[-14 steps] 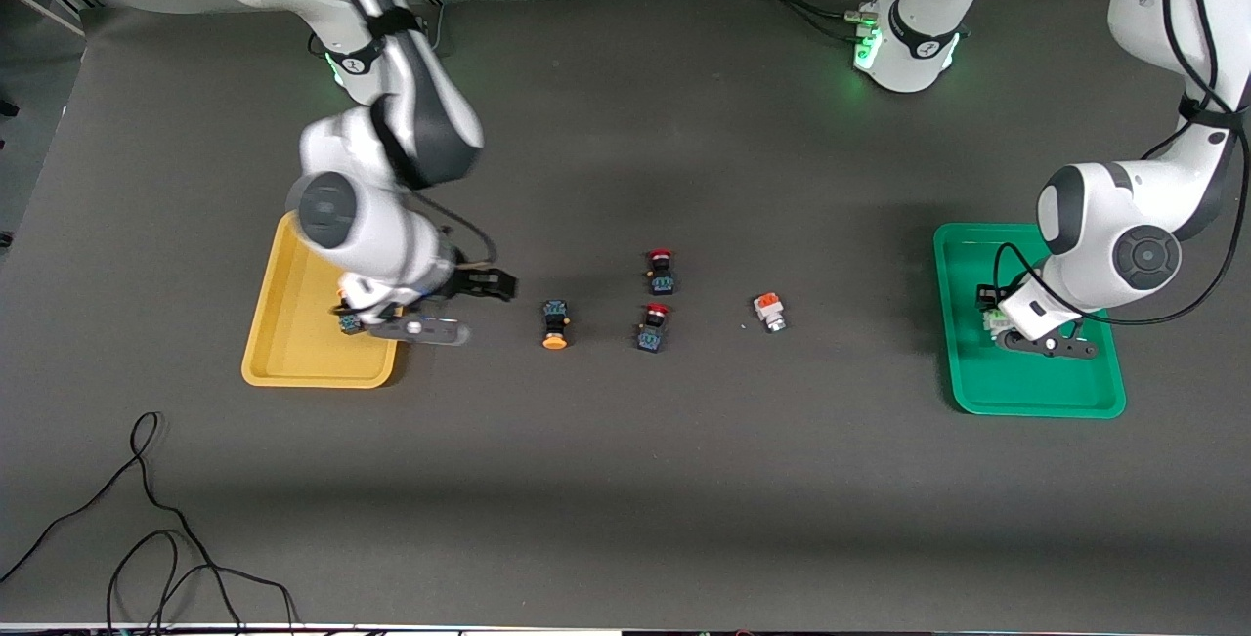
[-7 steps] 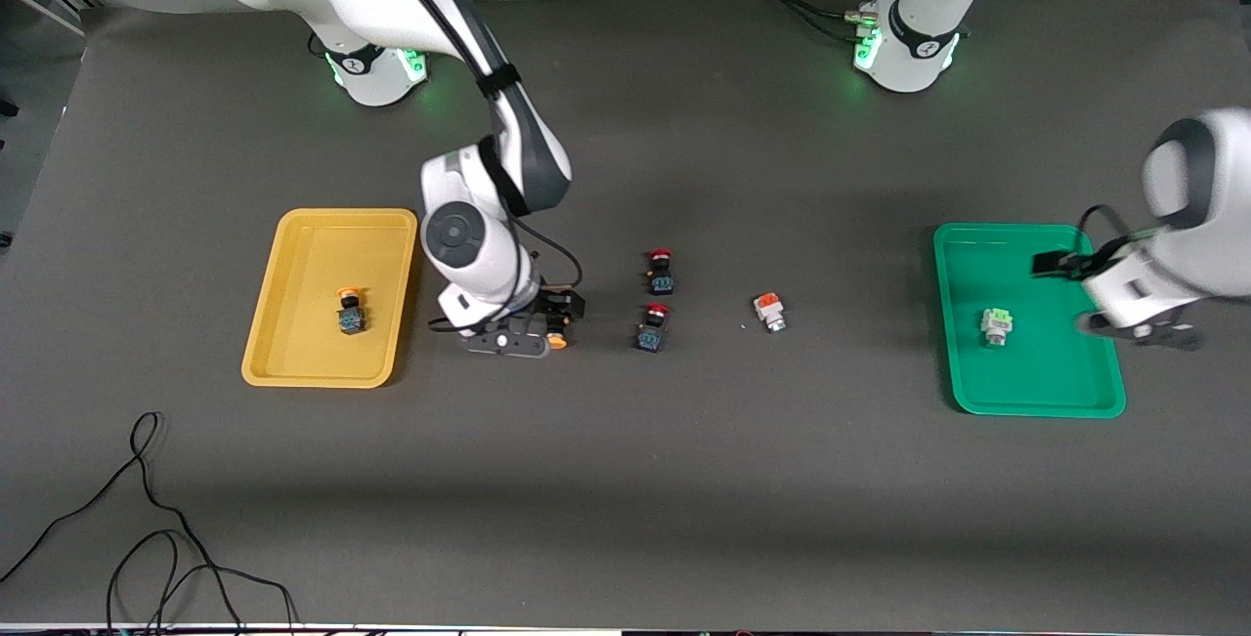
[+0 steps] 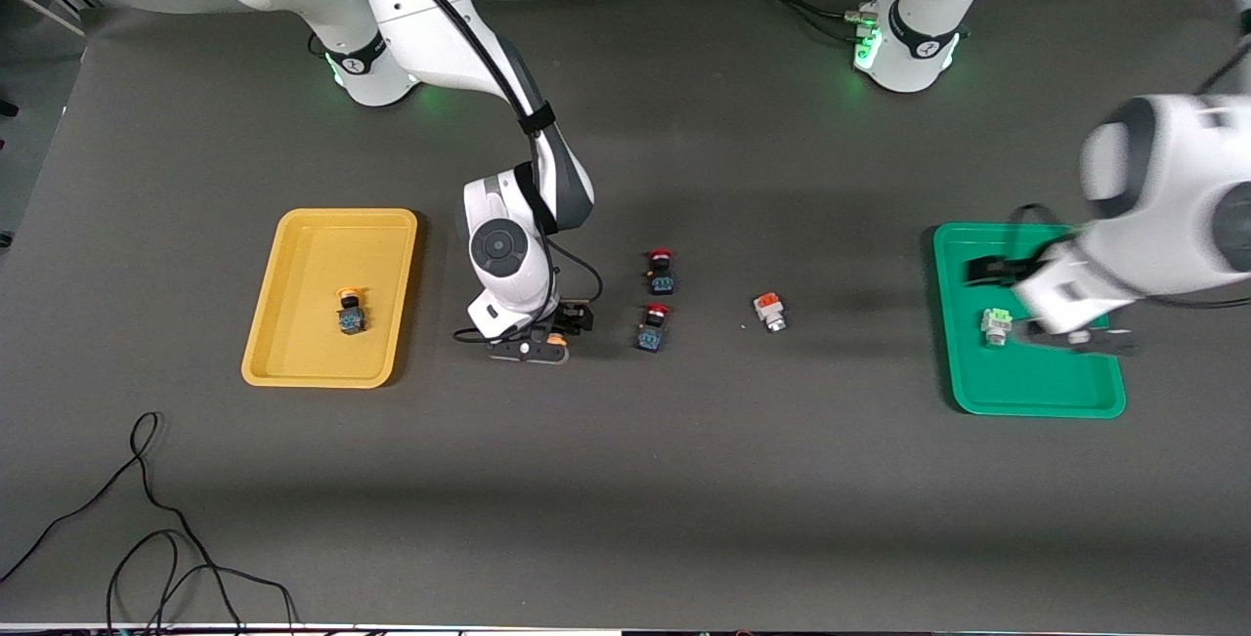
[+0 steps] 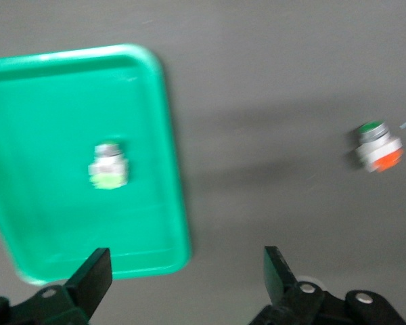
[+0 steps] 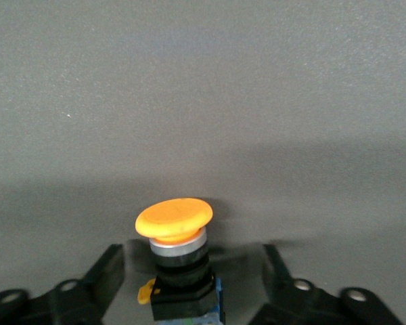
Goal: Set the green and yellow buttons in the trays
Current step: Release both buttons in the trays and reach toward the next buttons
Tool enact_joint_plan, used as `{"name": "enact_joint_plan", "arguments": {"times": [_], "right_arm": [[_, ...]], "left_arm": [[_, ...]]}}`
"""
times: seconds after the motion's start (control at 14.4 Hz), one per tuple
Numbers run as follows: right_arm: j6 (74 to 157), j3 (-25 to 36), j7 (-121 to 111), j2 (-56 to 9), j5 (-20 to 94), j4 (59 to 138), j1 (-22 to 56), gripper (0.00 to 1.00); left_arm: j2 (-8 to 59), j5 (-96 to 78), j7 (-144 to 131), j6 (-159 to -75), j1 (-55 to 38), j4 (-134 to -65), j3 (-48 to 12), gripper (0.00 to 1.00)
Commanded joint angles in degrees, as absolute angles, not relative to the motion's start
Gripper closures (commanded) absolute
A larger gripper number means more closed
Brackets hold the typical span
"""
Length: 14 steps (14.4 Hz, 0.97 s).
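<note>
On the dark tabletop (image 3: 684,480), toward the right arm's end: mustard yellow tray (image 3: 293,362), holding one yellow-capped button (image 3: 350,311) near its middle.

Between that tray and the red-capped pair: right gripper (image 3: 549,334), low at the tabletop, jaws spread. A second yellow-capped button (image 5: 178,261) lies between the jaws, cap pointing away from the wrist, a gap showing on each side; neither finger (image 5: 108,274) is seen touching it.

Mid-table: two red-capped buttons, one (image 3: 661,270) farther from the front camera, one (image 3: 653,326) nearer. Beside them toward the left arm's end, an orange-and-silver button (image 3: 769,312) with a green cap end in the left wrist view.

Toward the left arm's end: green tray (image 3: 1036,397), holding the green-topped button (image 3: 995,326) with white-silver body.

Left gripper (image 4: 183,277): over the green tray's edge, jaws spread wide, holding nothing. The green-topped button lies in the tray, apart from the jaws.
</note>
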<state>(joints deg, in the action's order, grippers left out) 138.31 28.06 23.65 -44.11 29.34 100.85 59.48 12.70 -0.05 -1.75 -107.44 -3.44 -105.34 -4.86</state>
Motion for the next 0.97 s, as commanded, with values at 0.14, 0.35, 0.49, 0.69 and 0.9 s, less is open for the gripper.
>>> {"name": "enact_joint_plan", "arguments": {"times": [0.14,0.35,0.49,0.69,0.9], "right_arm": [[135.7,29.3,23.4,-38.8,30.9,101.4,59.6,1.00],[123.9,33.4,20.4,-31.4,30.3,101.2,58.0,1.00],[113.2,39.6,13.4,-27.0,30.2,101.2,57.8,1.00],[109.8,42.9,10.2,-26.1,30.1,101.5,60.1,1.00],[120.4,41.9,17.8,-32.1,32.5,101.9,66.1,0.00]], "left_arm": [[13.1,-0.4,-28.9,-117.6,-20.5,-107.5,-4.0,0.00],[14.4,-0.3,-42.6,-121.5,-25.1,-107.8,-4.0,0.00],[15.8,-0.3,-43.7,-122.7,-25.2,-109.2,-4.0,0.00],[17.1,-0.1,-44.0,-134.1,-25.5,-118.0,-4.0,0.00],[23.4,1.0,-49.2,-142.5,-27.4,-119.5,-3.9,0.00]]}}
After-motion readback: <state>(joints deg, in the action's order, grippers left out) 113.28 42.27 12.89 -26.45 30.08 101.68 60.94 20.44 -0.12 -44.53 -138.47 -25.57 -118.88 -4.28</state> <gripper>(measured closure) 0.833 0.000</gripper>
